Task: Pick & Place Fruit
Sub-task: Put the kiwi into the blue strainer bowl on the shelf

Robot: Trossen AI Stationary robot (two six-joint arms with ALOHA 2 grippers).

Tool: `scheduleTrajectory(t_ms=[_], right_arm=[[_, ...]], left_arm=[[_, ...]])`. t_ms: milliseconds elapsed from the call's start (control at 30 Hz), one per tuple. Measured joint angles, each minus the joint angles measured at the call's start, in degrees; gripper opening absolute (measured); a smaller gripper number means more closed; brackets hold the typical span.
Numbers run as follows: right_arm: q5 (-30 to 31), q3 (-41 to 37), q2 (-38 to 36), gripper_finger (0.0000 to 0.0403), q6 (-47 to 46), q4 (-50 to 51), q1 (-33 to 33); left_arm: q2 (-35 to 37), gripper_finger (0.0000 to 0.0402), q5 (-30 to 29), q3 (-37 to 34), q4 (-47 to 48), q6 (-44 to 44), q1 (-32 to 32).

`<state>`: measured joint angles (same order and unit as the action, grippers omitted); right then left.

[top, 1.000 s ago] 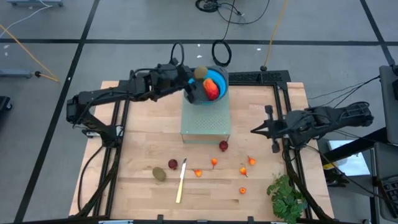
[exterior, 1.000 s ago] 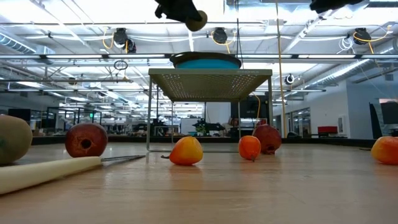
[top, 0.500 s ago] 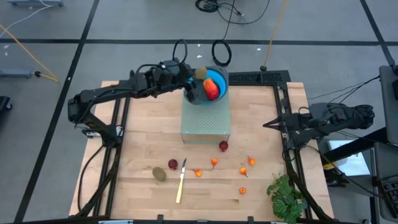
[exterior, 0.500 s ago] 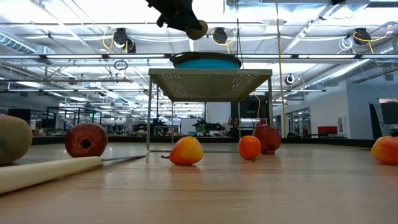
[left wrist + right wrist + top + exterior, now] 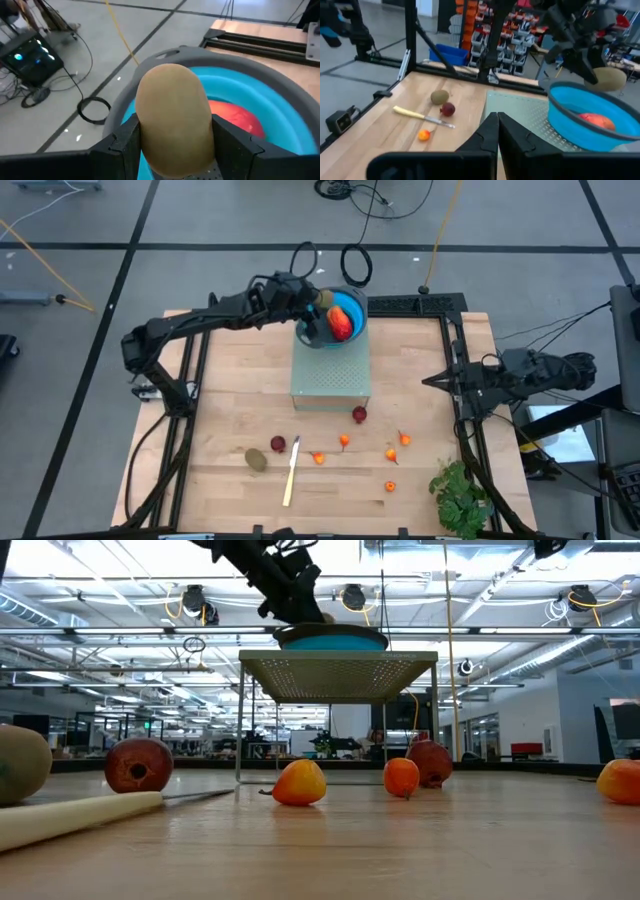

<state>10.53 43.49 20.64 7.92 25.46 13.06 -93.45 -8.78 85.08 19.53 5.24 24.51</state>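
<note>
An olive-brown kiwi [image 5: 175, 117] hangs over the far left rim of the blue bowl [image 5: 352, 308], with my left gripper [image 5: 308, 302] holding it. In the bowl lies the red-orange fruit [image 5: 342, 323]. The bowl stands on a perforated grey stand [image 5: 330, 375]. On the table lie another kiwi [image 5: 257, 461], two dark red balls [image 5: 278, 444] [image 5: 359, 414] and several small orange bits [image 5: 344, 440]. My right gripper [image 5: 432, 379] waits shut at the table's right side, touching nothing. My left gripper pinches the kiwi between its two fingers [image 5: 126, 145], one on each long side [image 5: 145, 125]. The fingers come from the table's left, slanting down. The kiwi is lifted clear, its free end [image 5: 611, 78] sticking out past the fingertips above the bowl's rim [image 5: 280, 75].
A pale-handled knife [image 5: 291, 473] lies near the front, between the kiwi and the orange bits. A leafy green bunch [image 5: 460, 495] sits at the front right corner. Black rails [image 5: 455, 350] run along the table's left, right and far sides.
My left gripper has sunk toward the bowl's rim with the kiwi still pinched in it, reaching a little farther toward the bowl. My right gripper has drawn back toward the table's right edge, still shut.
</note>
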Motion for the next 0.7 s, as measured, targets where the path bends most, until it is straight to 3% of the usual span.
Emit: scheduleTrajectory(t_ms=[200, 700], right_arm=[[3.25, -2.91, -1.31, 0.0, -0.2, -3.6, -0.02], [2.97, -3.48, -3.91, 0.0, -1.22, -1.84, -0.02]], left_arm=[[-0.87, 0.0191, 2.65, 2.0, 0.25, -2.65, 2.04], [-4.46, 0.0191, 4.44, 3.41, 3.87, -6.81, 2.14]])
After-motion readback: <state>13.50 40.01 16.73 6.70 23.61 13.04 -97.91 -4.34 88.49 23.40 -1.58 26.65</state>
